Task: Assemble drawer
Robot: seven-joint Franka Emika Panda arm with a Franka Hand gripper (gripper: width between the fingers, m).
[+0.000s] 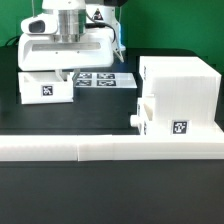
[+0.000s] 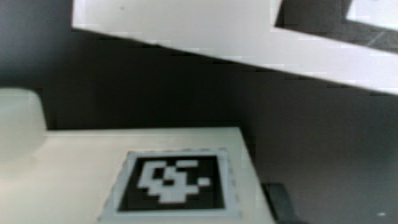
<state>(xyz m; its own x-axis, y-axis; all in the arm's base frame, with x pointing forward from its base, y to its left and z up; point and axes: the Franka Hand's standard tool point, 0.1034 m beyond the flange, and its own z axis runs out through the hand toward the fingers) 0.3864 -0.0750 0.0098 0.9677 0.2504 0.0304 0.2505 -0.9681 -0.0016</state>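
The drawer casing (image 1: 178,95) stands on the exterior view's right side of the dark desk (image 1: 15,110), a tall white box with a black-and-white tag low on its front face. One small tray (image 1: 147,117) sits partly pushed into the casing's near left face, its round knob pointing toward the exterior view's left. The second tray (image 1: 46,88) lies well apart from the casing, on the exterior view's left, with a square tag on its front (the wrist view shows a tagged white surface (image 2: 173,184) close up, blurred, most likely this same tray).

The tool (image 1: 62,70) hangs directly over that left tray, its white body just above the tray's top edge. Its fingers are hidden behind the tray and the arm's housing, so I cannot tell whether they are spread or pressed together.

Between the tray and the casing, the marker board (image 1: 104,79) lies flat on the desk. A long low white rail (image 1: 110,150) runs across the front of the scene.
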